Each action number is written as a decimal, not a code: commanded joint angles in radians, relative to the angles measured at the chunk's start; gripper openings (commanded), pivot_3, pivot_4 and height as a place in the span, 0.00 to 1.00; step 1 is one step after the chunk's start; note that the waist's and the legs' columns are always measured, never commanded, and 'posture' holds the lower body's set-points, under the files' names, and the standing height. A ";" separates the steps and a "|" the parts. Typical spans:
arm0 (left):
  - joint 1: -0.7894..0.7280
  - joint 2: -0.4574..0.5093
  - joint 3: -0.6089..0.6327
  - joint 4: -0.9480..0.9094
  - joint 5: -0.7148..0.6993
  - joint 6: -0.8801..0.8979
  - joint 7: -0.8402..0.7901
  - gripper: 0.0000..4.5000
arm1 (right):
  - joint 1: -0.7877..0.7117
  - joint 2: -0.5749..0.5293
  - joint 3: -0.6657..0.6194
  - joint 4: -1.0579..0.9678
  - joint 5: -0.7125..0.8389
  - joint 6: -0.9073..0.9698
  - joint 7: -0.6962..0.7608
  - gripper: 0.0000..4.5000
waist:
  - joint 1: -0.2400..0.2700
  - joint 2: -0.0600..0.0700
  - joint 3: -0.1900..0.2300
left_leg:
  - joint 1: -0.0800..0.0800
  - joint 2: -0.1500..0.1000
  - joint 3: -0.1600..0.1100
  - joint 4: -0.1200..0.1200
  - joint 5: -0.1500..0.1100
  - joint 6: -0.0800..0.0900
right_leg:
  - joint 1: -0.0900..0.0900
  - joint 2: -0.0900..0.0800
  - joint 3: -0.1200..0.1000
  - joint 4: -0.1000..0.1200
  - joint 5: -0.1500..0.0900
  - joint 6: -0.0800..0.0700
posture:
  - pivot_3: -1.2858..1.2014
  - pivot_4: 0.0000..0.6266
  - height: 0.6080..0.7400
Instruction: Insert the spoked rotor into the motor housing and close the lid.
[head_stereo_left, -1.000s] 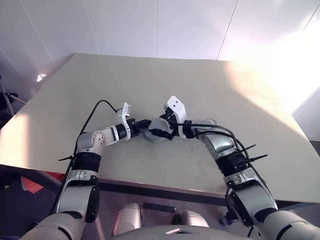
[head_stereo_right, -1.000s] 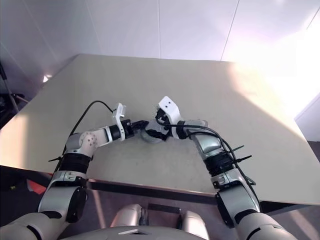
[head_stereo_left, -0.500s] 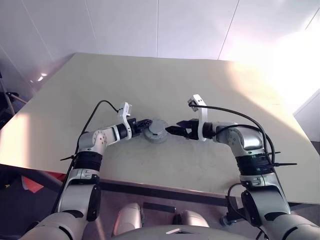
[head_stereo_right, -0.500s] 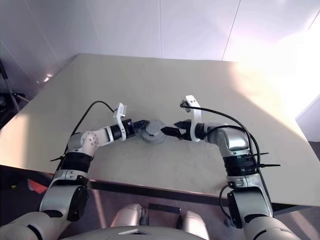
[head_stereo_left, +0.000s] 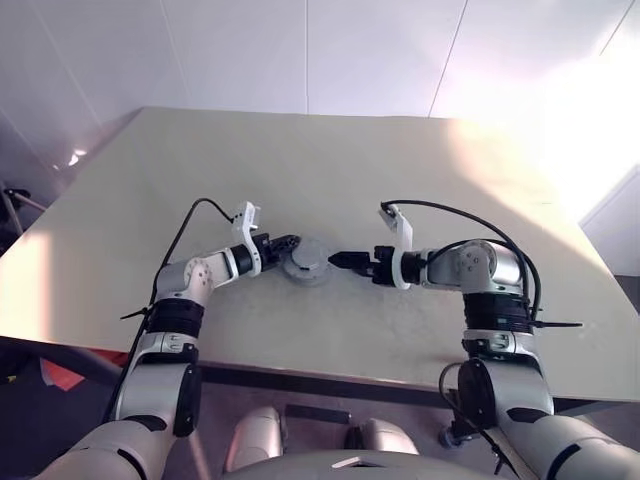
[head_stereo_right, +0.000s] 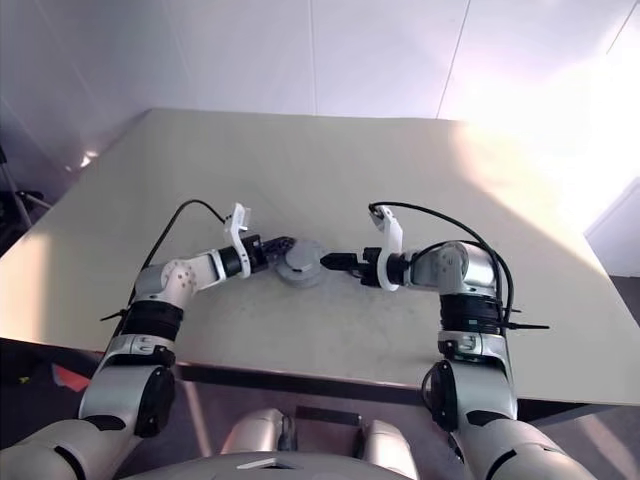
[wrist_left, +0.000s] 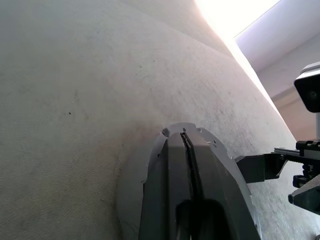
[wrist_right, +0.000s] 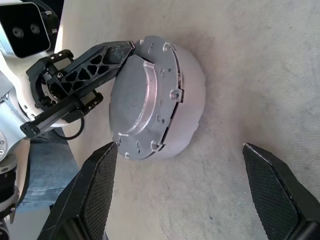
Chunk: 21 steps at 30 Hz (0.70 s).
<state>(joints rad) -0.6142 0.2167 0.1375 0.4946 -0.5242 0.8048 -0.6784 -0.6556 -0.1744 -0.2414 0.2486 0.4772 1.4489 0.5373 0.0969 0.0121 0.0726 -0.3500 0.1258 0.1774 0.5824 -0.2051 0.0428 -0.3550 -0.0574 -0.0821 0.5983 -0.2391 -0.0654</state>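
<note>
Motor housing, round grey metal (lid on), matte table

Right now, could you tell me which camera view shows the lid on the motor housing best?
The right wrist view: the lid faces it, close and whole. The eye views show it small; the left wrist view shows its rim behind shut fingers.

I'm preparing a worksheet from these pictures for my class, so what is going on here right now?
A two-armed robot is working on a round grey motor housing on a beige table. The lid sits on the housing. The left gripper, shut, rests against the housing's edge. The right gripper is open, beside the housing and not touching it.
</note>
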 joint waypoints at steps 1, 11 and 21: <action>0.001 0.011 0.004 0.006 0.014 0.003 0.015 0.00 | -0.017 0.069 -0.011 0.035 0.014 -0.008 -0.050 0.99 | -0.001 0.000 0.000 | 0.001 0.000 0.000 -0.002 0.001 -0.001 | 0.000 0.000 0.000 0.000 0.000 -0.001 | 0.52 0.00 1.00; -0.019 0.012 0.012 0.023 0.017 -0.007 0.018 0.00 | -0.041 0.168 -0.066 0.066 0.030 -0.007 -0.117 0.99 | -0.004 -0.001 -0.001 | 0.003 0.000 0.000 -0.011 0.003 -0.005 | -0.003 0.002 0.000 0.000 -0.004 -0.007 | 0.52 0.00 1.00; -0.070 0.006 0.037 0.083 0.014 -0.054 0.035 0.00 | -0.076 0.224 -0.112 0.151 0.057 -0.040 -0.148 0.99 | -0.004 -0.001 -0.001 | 0.001 0.001 0.000 -0.012 0.004 -0.006 | -0.006 0.002 0.000 0.001 -0.003 -0.011 | 0.52 0.00 1.00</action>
<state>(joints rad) -0.6646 0.2177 0.1640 0.5685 -0.5222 0.7622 -0.6481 -0.7206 0.0066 -0.3742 0.3748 0.5048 1.3924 0.3921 0.0924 0.0111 0.0720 -0.3490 0.1266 0.1775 0.5704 -0.2013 0.0364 -0.3618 -0.0550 -0.0822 0.5997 -0.2423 -0.0759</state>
